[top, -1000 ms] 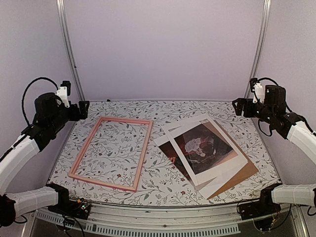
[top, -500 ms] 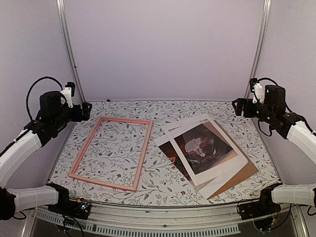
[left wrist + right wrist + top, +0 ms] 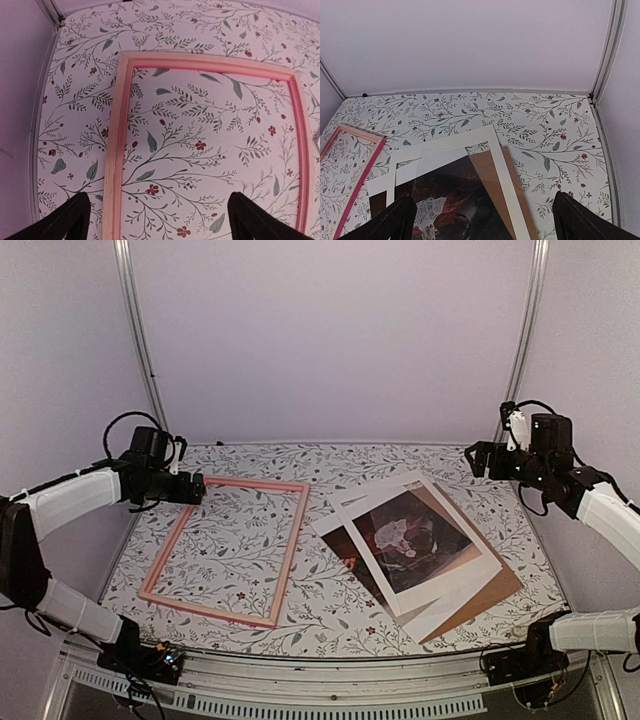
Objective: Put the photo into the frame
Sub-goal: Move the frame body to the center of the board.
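The pink-edged frame point(image 3: 292, 550) lies flat and empty on the left of the floral table; the left wrist view shows its rail point(image 3: 116, 150). The photo point(image 3: 405, 535), a dark reddish scene with a pale figure, lies at the centre right inside a loose stack, and appears again point(image 3: 455, 200) in the right wrist view. My left gripper point(image 3: 195, 488) hovers open over the frame's far left corner, nothing between its fingers point(image 3: 159, 210). My right gripper point(image 3: 478, 458) hangs open above the table's far right, behind the stack, also empty point(image 3: 484, 205).
A white mat point(image 3: 470, 565) with a cut-out window lies skewed over the photo, and a brown backing board point(image 3: 490, 590) sticks out beneath at the right. Metal posts stand at the back corners. Both arm bases sit at the near edge.
My left arm has swung right and forward, bringing its gripper from the left wall to over the frame's far left corner. The right arm has barely shifted. The stack and frame have not moved.
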Controlling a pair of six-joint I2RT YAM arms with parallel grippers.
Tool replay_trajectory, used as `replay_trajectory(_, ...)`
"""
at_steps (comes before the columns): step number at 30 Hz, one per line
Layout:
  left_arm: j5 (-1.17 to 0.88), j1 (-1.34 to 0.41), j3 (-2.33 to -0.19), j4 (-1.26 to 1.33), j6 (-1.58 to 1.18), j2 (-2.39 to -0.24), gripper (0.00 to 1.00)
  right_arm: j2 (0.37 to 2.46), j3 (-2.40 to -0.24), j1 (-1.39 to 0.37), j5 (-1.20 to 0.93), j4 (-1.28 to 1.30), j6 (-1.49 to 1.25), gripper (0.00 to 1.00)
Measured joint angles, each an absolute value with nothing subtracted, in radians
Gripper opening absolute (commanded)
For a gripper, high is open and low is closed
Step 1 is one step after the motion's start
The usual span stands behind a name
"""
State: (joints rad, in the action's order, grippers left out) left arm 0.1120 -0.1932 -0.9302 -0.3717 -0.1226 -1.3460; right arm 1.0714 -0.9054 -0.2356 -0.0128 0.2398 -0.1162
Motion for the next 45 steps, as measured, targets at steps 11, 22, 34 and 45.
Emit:
replay_trajectory(11,0.062,-0.071,-0.95,-0.464,-0.141,-1.586,0.8,1.077,-0.883,-0.236,-0.071,0.238,-0.146,0.99)
replay_trajectory(22,0.038,-0.004,-0.963,-0.497,-0.143,-1.696,0.68,1.095,-0.881,-0.236,-0.139,0.231,-0.161,0.99)
replay_trajectory(34,-0.053,0.03,-0.979,-0.507,-0.142,-1.753,0.37,1.092,-0.876,-0.236,-0.149,0.238,-0.173,0.99)
replay_trajectory(45,-0.186,-0.083,-0.945,-0.493,-0.201,-1.726,0.34,1.221,-0.931,-0.236,-0.009,0.361,-0.22,0.99)
